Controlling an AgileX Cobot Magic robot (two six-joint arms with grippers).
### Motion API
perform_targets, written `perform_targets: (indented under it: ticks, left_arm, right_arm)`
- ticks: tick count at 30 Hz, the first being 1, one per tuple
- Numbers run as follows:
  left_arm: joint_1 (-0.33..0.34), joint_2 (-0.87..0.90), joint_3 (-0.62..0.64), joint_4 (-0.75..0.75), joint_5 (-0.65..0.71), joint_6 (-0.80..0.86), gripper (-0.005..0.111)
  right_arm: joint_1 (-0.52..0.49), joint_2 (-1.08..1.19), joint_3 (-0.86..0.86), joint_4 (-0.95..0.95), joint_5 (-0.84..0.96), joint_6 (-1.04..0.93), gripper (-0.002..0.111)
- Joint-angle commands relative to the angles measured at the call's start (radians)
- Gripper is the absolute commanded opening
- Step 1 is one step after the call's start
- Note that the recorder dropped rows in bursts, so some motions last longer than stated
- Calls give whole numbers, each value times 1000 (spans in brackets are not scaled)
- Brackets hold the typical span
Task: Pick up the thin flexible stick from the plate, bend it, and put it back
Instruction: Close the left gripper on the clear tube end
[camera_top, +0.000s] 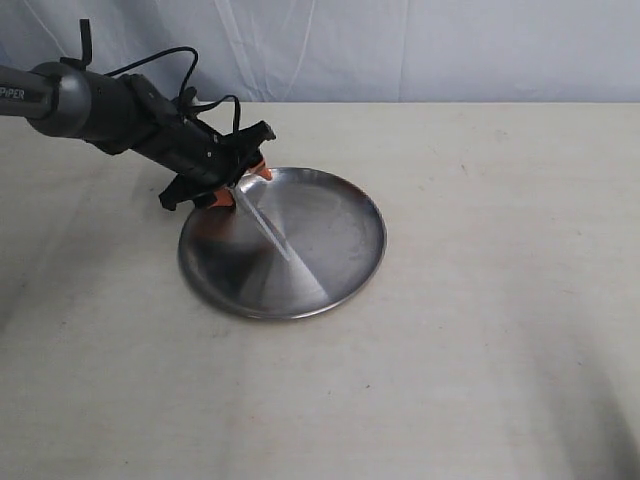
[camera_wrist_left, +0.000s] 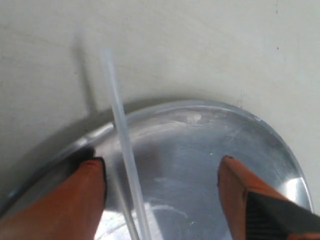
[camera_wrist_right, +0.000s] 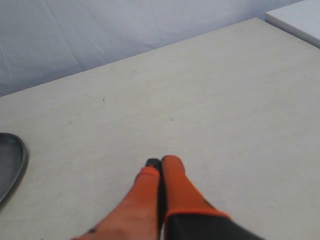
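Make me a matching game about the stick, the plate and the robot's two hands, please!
Things:
1. thin flexible stick
2. plate
3. left hand
4. right hand

What they are like:
A. shut tight, over the bare table
B. open wide, at the plate's edge
C. round, shiny grey
D. thin, pale and see-through

Right pairs: 1-D, 2-C, 3-B, 4-A.
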Motion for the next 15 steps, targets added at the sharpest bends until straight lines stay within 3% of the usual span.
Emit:
perform_targets:
  ticks: [1,7,13,15]
  left_arm:
    - [0,21,4,12,9,8,60]
    - [0,21,4,12,15,8,35]
    - [0,21,4,12,24,8,32]
    - [0,21,4,12,33,8,23]
  right_arm:
    - [-4,-5,5,-1,-10,-3,-1]
    - [-4,-5,5,-1,-10,-3,-1]
    - [-4,-5,5,-1,-10,-3,-1]
    - [-4,-5,5,-1,-10,-3,-1]
